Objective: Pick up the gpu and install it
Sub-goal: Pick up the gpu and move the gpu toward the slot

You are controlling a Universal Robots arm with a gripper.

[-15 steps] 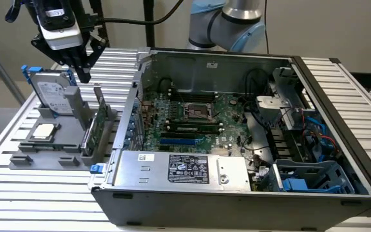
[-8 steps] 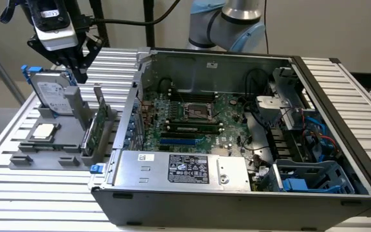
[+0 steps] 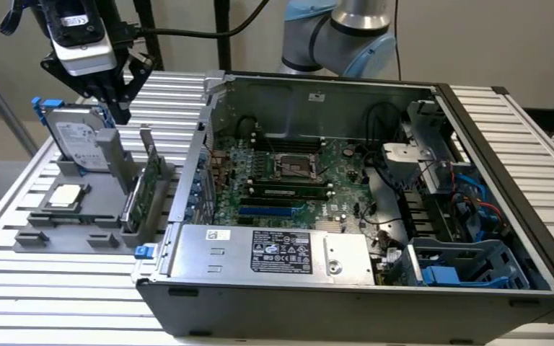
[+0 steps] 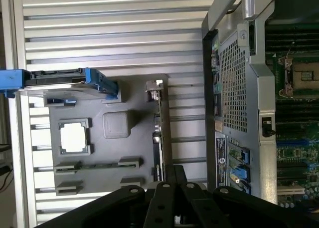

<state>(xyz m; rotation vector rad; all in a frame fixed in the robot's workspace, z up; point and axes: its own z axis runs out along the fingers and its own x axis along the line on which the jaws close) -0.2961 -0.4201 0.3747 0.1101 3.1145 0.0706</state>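
Gripper [image 4: 174, 170], closed, is held over a tray [image 4: 114, 150] where gpu [image 4: 158, 133], chip [image 4: 75, 136] and drive [image 4: 55, 78] are slotted; the case [image 3: 354, 306] interior is seen in the exterior view.

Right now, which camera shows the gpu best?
The exterior view: the gpu stands on edge in the grey holder, with its green face and bracket visible. The wrist view sees the gpu edge-on, as a thin strip.

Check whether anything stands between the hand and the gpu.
Nothing visible does. The hand hangs above the gpu, which stands on edge with its top edge bare. The hard drive stands beside it, toward the exterior view's left, not over it.
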